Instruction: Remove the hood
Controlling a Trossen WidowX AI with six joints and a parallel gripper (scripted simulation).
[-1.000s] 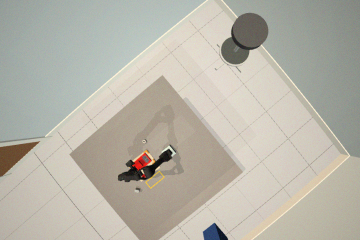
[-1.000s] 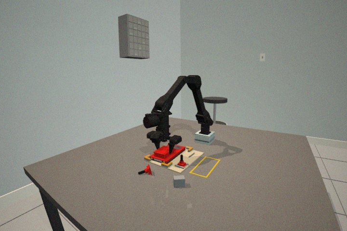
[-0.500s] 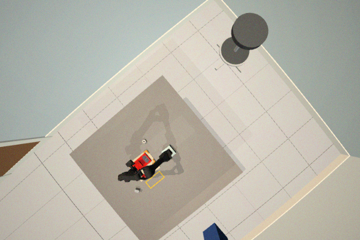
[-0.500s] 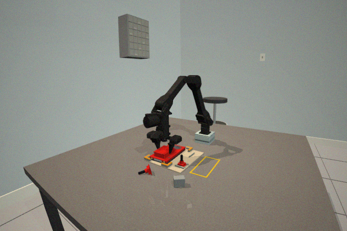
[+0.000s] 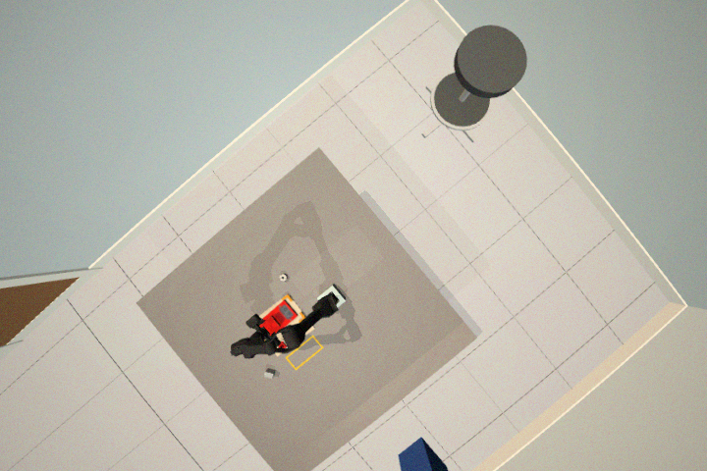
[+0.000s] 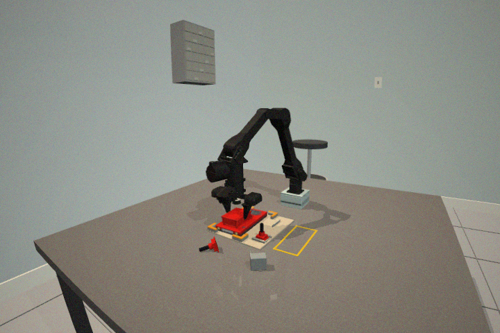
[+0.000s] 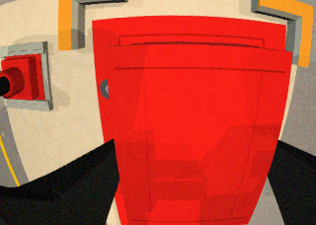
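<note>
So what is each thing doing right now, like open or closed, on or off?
tool: shut on the hood, one finger at each side.
hood: still on the toy car, not lifted.
toy car: sitting on its tan board between orange corners.
marked area: nothing inside it.
gray cube: on the table, untouched.

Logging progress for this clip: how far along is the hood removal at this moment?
Early stage. Done: the end effector has reached the toy car and shut on its red hood. In hand: the grasp itself; the hood sits on the car, not visibly lifted. Left: lift it off, carry it to the yellow-outlined area, which holds nothing, set it down, open and back away.
</note>
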